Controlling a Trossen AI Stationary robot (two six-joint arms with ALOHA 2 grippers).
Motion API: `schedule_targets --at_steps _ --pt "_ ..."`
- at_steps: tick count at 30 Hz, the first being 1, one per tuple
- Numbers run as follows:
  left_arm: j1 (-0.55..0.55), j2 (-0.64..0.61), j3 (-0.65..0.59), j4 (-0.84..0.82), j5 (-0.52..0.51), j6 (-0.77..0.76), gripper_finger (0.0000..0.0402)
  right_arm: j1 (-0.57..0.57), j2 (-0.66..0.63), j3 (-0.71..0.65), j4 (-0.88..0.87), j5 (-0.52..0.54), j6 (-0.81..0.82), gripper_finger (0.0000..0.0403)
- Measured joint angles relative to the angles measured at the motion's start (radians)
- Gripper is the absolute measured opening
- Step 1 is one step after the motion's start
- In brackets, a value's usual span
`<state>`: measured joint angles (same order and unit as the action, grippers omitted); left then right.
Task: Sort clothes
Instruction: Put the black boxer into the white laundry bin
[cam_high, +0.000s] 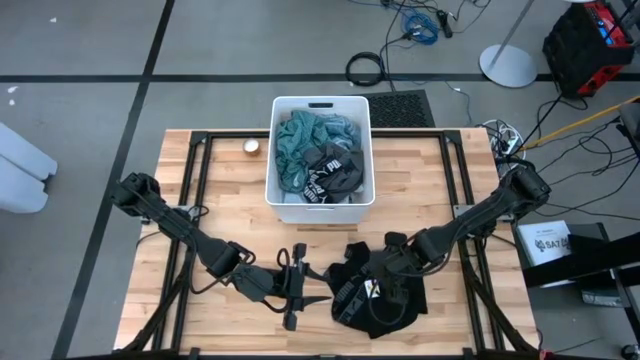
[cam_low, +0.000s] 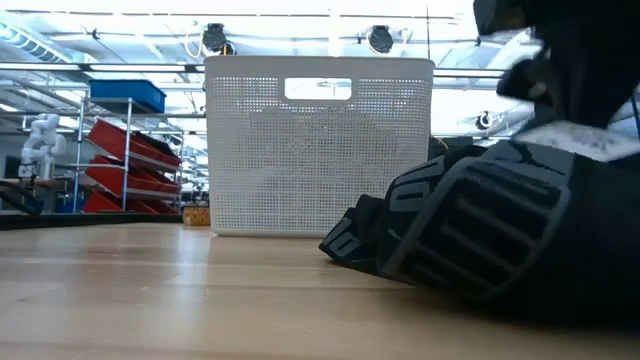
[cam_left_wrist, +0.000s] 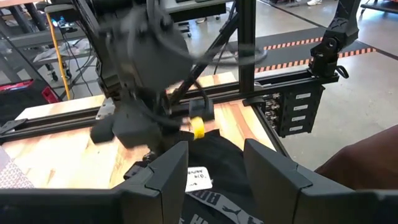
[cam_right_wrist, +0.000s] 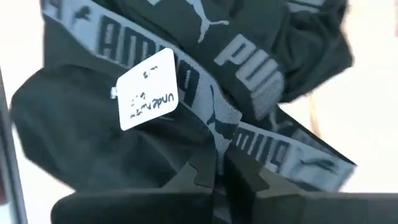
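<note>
The black garment (cam_high: 375, 295) lies in a crumpled heap on the worktop (cam_high: 200, 170), on the near side of the white bin (cam_high: 322, 105) and a little toward the right arm's side of it. What matters for the next move is that the right arm's fingers (cam_high: 388, 268) are already on the heap, at the edge facing the bin. The right wrist view shows the two fingers (cam_right_wrist: 214, 171) shut together, with a fold of black cloth and grey waistband (cam_right_wrist: 249, 134) pressed against their tips. I judge they are empty, though the space between them is hidden.

The left arm's fingers (cam_high: 297, 290) stand part open and empty, just beside the heap on the side away from the right arm, pointing at it. The right arm is therefore the nearer one and the one in contact. The heap runs roughly from the bin toward the near edge of the worktop, so a lift by the right arm would probably let the cloth hang from its bin-side end.

The garment is soft black fabric with a grey lettered waistband and a white paper tag (cam_right_wrist: 148, 89) with handwriting. A small yellow marker (cam_left_wrist: 198, 127) sits on the right arm's gripper. More clothes, teal (cam_high: 298, 150) and black, fill the bin.
</note>
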<state>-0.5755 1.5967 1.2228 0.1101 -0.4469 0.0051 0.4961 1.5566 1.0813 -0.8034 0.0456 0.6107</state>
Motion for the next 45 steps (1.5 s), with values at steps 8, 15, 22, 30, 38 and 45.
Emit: schedule_targets --at_steps 8,15,22,30,38,45 --pt "0.0 0.0 0.0 0.0 0.0 0.0 0.0166 0.022 -0.001 0.361 -0.303 0.002 -0.066 0.0003" --pt "0.0 0.0 0.0 0.0 -0.006 0.001 0.0166 0.073 -0.002 0.684 -0.377 0.008 -0.175 0.0002" --pt "0.0 0.0 -0.001 0.0 -0.007 0.001 0.0166 0.103 -0.001 0.927 -0.389 0.057 -0.265 0.0002" --pt "0.0 0.0 -0.001 0.001 -0.007 0.008 0.0166 0.102 -0.001 1.066 -0.5 0.059 -0.283 0.0002" --pt "0.0 0.022 -0.001 0.004 0.002 0.001 0.0166 0.099 -0.001 1.11 -0.528 0.063 -0.252 0.0002" --pt "0.027 0.12 -0.002 -0.002 0.01 -0.125 0.0166 0.099 -0.001 1.172 -0.535 0.064 -0.19 0.0002"
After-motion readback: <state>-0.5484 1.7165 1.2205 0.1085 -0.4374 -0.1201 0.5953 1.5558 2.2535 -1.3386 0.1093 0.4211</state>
